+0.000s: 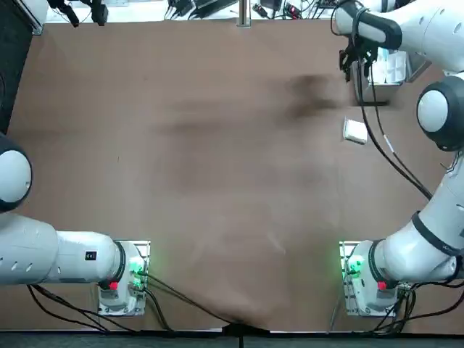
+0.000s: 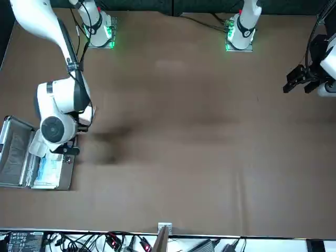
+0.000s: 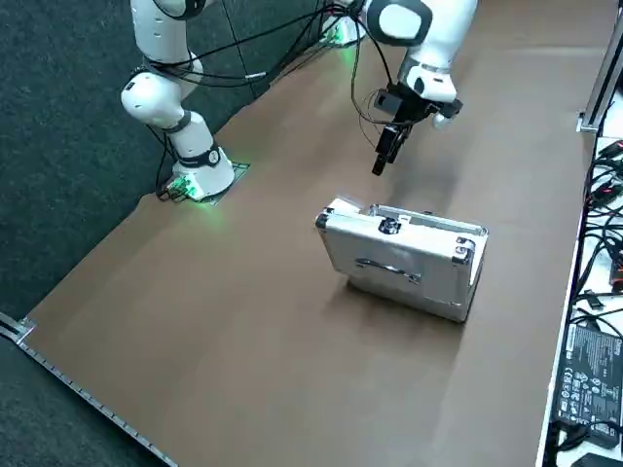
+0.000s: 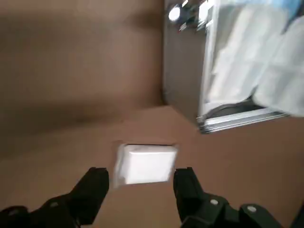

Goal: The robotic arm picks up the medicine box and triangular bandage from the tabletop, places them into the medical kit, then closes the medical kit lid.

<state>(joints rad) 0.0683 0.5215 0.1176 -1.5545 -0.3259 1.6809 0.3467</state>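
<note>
We see right claw (image 4: 141, 175) released, fingers spread apart, raised above tabletop (image 1: 217, 181). Beyond fingertips, in gap between them as wrist camera shows, we see medicine box (image 4: 149, 164), flat on tabletop, near medical kit (image 4: 185, 66), on robot's side of it. Kit stands open; we find triangular bandage (image 4: 254, 57) in it, white and lumpy, beside pale blue item (image 4: 280, 4). Medical kit lid (image 2: 14, 157) swung open toward robot's right, curved handle (image 3: 387, 269) on outer face. Robotic arm (image 1: 435, 210) reaches from its base over tabletop.
</note>
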